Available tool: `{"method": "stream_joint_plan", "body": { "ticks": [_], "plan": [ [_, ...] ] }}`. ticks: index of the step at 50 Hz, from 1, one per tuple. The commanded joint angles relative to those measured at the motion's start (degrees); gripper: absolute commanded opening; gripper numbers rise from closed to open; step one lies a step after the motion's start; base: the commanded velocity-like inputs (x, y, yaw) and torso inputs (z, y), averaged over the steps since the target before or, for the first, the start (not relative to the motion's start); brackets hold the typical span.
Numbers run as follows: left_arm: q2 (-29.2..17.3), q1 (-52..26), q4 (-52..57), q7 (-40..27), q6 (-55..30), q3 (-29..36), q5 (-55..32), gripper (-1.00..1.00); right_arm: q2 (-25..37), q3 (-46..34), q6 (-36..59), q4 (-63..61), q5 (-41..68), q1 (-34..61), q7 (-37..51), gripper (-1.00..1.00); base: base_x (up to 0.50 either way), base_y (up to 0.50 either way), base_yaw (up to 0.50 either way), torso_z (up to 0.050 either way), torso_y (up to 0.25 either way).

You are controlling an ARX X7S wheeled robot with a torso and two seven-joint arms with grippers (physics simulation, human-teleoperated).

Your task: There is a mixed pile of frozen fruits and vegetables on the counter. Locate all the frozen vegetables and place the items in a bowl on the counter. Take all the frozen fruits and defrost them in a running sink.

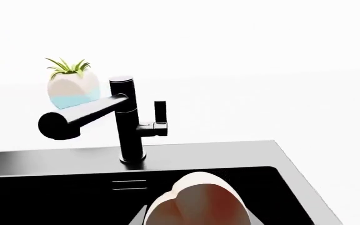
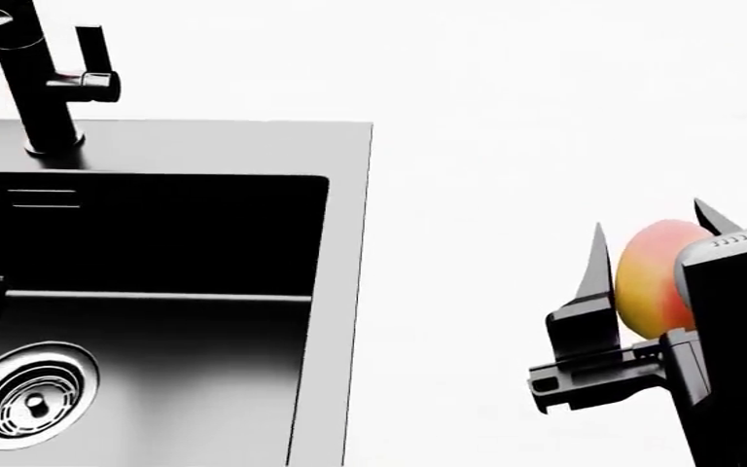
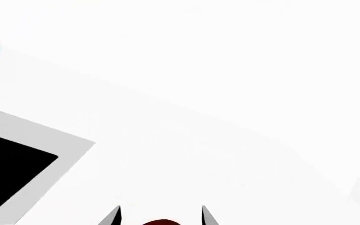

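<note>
White counter spreads right of the sink; the right gripper, clamped on the mango, should travel level toward the basin before letting go.

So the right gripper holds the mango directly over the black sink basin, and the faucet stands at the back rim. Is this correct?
Not quite. In the head view the right gripper holds the mango over the white counter, well to the side of the sink, not over its basin. The faucet does stand at the back rim.
</note>
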Motion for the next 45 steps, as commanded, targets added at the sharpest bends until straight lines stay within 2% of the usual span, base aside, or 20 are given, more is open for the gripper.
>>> {"method": "stream_joint_plan", "body": {
  "ticks": [1,27,45],
  "plan": [
    [-0.13,-0.32,-0.13,-0.42,-0.27,-0.11,-0.54,-1.00,0.02,-1.40,-2.00,-0.12,-0.89,0.48,8.06,-1.00,0.00,0.50,0.00,0.000,0.000],
    [-0.19,-0.49,0.13,-0.59,-0.21,0.42,-0.65,-1.00,0.20,-1.51,-2.56,0.84,-2.14,-0.78,8.29,-1.00,0.02,0.50,0.00,0.000,0.000],
    [-0.20,-0.46,0.34,-0.64,-0.03,0.66,-0.79,-1.00,1.13,-1.29,-1.77,-0.33,-2.16,-0.32,9.16,-1.00,0.21,0.49,0.00,0.000,0.001]
  ]
}}
